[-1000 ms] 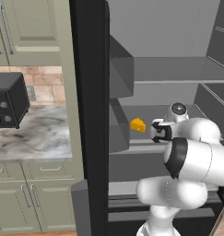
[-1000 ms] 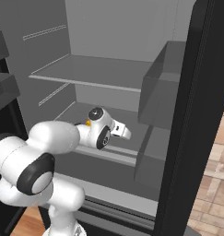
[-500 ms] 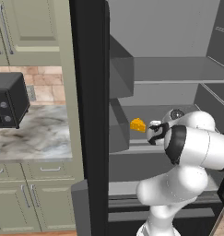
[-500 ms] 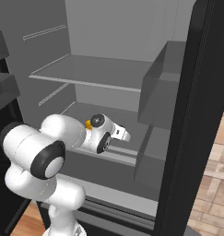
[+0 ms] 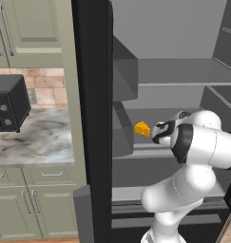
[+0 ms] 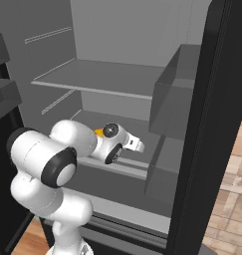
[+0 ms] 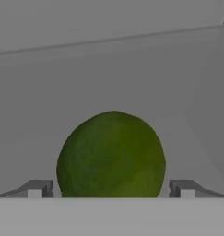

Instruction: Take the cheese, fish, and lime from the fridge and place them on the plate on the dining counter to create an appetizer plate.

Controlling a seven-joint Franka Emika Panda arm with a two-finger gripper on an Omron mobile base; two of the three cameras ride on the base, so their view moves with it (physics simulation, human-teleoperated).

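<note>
The lime (image 7: 111, 156) lies on a grey fridge (image 5: 183, 71) shelf, straight ahead of the gripper (image 7: 111, 189) at its 12 o'clock and centred between the two fingertips (image 7: 37, 188), which stand spread wide with a gap at each side of it. It is round, without a long axis. The cheese (image 5: 142, 128) sits at the wrist's 9 o'clock in the left base view. The arm reaches level into the fridge.

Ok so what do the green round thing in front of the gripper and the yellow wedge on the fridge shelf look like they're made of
The lime looks like citrus fruit: dark green, matt, faintly mottled skin with no shine. The cheese looks like a firm yellow-orange wedge with flat cut faces; too small to show texture. The fridge shelves look like smooth grey plastic or painted metal; the render leaves it open.
</note>
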